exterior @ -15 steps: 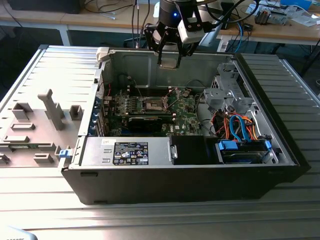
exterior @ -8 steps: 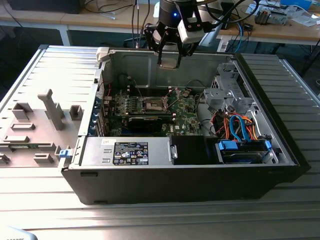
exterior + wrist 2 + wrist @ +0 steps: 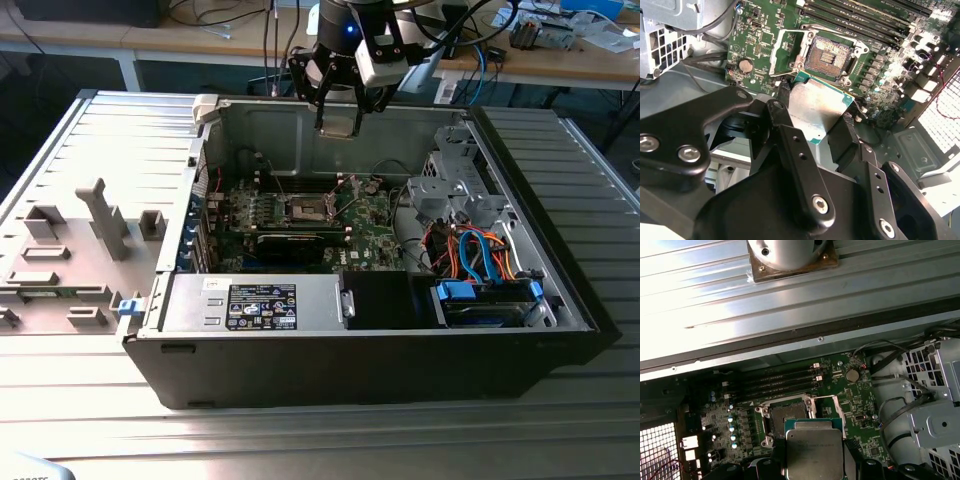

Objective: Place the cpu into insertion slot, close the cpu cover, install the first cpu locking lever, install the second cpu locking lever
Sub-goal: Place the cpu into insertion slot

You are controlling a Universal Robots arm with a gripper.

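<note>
Mid-carry on the first step, judging by the scene: black two-fingered gripper point(image 3: 338, 112) clamped on opposite edges of the small flat square cpu with silvery-grey metal top and tan-green rim point(image 3: 817, 107), held flat and high over the far side of the open black-and-grey computer case point(image 3: 300, 375). Not yet seated. Below, on the green motherboard point(image 3: 752, 50), the small square insertion slot with dark centre and silver rim point(image 3: 827, 55), bare and well apart from the chip. Just beside it, the thin silver windowed cpu cover point(image 3: 776, 52), swung open (seemingly clear of the socket mouth, though hard to judge from here). To do this well: descend straight and slowly, keeping the chip level. Square its edges with the socket rim before any contact. Match the corner marking and edge notches, too small to confirm in these views. Lower without sideways sliding, given contacts probably easy to bend. Let go only once lying flat inside the rim, with no pressing down. Worth watching the black finger pads point(image 3: 785, 107) against the raised cover during the approach.
</note>
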